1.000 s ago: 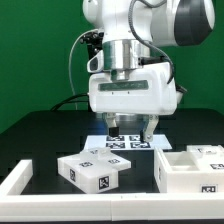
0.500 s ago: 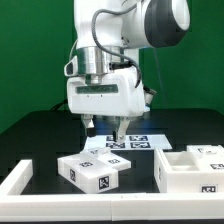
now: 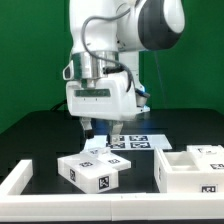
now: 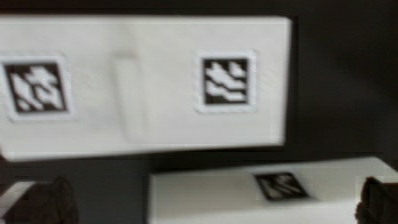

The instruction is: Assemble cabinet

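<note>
The tool [image 3: 101,130] is released: its jaws are spread wide and nothing is held between them. It hangs above the black counter [image 3: 40,135], clear of every part. In the wrist view the fingertips [image 4: 36,202] are seen far apart, with white tagged surfaces below them. It cannot be told for certain which piece these belong to.

The smaller white piece [image 3: 92,170] lies on the counter below the tool and nearer the camera, slightly toward the exterior view's left. The cabinet body [image 3: 190,172] rests lower than the tool and well off to its side, on the exterior view's right, with its open compartments facing up. The marker board [image 3: 133,143] lies flat almost beneath the tool, just toward the exterior view's right.

The parts are judged to be rigid and fairly light, with smooth, hard faces that may slip under a shallow pinch. The smaller white piece is best taken across two parallel flat sides, near its middle, so that it does not swing. The cabinet body looks too broad to be spanned whole. It would probably have to be gripped by one upright wall at the rim, or pushed along the counter instead.
</note>
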You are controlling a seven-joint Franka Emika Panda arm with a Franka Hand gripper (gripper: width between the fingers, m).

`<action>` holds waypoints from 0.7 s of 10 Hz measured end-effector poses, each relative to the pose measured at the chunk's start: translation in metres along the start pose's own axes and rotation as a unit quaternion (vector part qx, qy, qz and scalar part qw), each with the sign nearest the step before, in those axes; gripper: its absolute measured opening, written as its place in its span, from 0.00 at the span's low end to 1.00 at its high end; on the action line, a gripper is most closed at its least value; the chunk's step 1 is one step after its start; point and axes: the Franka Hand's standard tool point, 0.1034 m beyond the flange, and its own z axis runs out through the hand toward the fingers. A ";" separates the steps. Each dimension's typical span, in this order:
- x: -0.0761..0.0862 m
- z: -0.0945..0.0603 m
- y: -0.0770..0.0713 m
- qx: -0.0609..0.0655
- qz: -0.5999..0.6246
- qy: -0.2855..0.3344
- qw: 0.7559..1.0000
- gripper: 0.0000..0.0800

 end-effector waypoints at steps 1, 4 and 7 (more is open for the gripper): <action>-0.004 0.008 0.007 -0.008 0.001 0.001 1.000 1.00; -0.015 0.018 0.003 -0.013 0.024 -0.007 1.000 1.00; -0.014 0.020 0.004 -0.014 0.026 -0.007 1.000 0.95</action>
